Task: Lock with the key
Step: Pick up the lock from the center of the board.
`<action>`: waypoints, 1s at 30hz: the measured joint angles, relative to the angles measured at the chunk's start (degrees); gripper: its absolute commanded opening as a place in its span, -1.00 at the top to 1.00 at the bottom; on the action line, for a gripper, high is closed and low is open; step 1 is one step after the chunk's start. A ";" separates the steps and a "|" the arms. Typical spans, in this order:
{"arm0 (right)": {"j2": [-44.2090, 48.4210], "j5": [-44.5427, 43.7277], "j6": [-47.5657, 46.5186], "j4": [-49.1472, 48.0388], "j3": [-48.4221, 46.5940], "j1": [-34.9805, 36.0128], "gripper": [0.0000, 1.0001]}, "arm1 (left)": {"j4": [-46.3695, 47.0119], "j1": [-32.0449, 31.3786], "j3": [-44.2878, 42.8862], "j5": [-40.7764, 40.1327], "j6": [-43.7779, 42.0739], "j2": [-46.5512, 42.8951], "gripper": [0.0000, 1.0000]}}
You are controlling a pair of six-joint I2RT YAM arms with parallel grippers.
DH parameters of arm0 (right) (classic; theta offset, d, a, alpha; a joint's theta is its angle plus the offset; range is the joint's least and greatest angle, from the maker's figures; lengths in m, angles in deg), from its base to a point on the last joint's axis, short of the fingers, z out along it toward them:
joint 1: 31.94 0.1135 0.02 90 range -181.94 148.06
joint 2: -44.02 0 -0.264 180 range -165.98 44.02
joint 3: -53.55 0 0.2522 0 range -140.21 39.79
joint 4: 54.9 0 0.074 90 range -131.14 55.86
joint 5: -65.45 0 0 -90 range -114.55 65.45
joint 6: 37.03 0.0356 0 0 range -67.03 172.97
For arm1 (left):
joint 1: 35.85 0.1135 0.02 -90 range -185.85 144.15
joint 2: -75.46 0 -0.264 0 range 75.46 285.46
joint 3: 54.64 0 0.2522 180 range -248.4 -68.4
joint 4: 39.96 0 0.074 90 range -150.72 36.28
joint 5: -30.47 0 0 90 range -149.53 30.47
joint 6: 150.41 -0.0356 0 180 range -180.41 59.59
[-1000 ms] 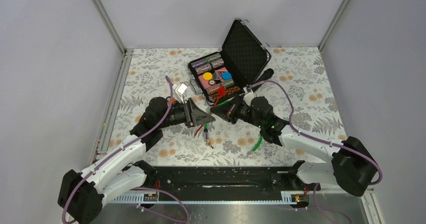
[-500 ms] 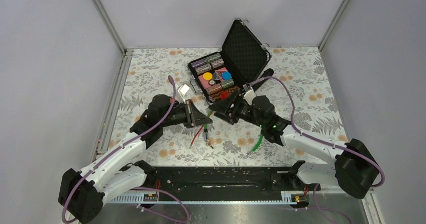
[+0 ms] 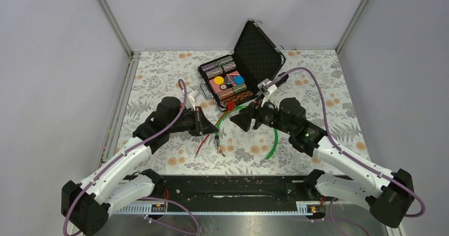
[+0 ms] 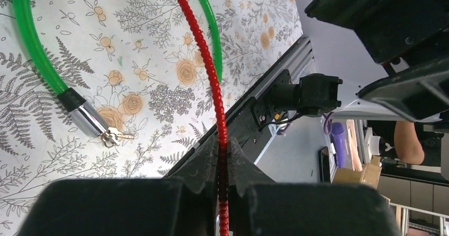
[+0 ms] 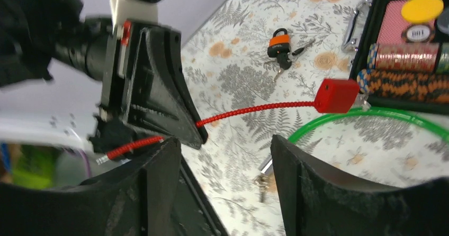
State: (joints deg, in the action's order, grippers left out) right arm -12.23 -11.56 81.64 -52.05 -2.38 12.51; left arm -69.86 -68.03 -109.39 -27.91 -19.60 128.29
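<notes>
1. Left end effector (image 4: 222, 152) is clenched on the red cable (image 4: 210, 77), which is pinched tight between its fingers and runs up through the wrist view.
2. Right end effector (image 5: 223, 143) is released, its fingers spread wide with nothing between them. It hangs over the table (image 3: 323, 88), facing the left one.
3. And there's the key (image 4: 120, 136): tiny, silvery, lying flat on the table right at the metal tip of the green cable (image 4: 25, 51).
4. Its long axis lies along the tabletop, blade pointing away from that metal tip.
5. From above, the key (image 3: 220, 152) is only a speck, nearer the table's near edge than either end effector and apart from both.
6. The red cable leads to a red lock (image 5: 339, 94) just beside the open case (image 3: 259, 56).
</notes>
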 measured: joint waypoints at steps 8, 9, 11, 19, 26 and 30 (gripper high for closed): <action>-5.73 10.62 -27.26 4.55 -2.86 0.00 -0.38 | -7.28 0.00 -4.85 0.57 -6.29 0.04 1.00; -6.75 11.85 -29.59 5.20 -3.45 0.00 -0.38 | -7.98 0.00 -5.53 0.94 -7.41 0.04 1.00; -8.68 14.40 -33.51 6.01 -4.79 0.02 -0.37 | -9.64 0.00 -6.69 1.36 -9.62 0.04 1.00; -10.78 21.14 -40.04 3.82 -7.39 0.02 -0.35 | -15.76 -0.02 -9.68 1.09 -15.85 0.04 1.00; -13.73 25.64 -43.47 4.28 -8.48 0.13 -0.28 | -17.92 -0.11 -9.68 1.66 -18.53 0.15 1.00; -17.00 27.12 -46.03 6.73 -11.47 0.70 -0.26 | -18.03 -0.13 -9.68 2.78 -19.71 0.15 1.00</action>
State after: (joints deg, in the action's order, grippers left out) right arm -29.24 15.57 35.61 -45.32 -13.85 13.21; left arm -87.89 -68.16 -119.07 -25.14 -39.31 128.45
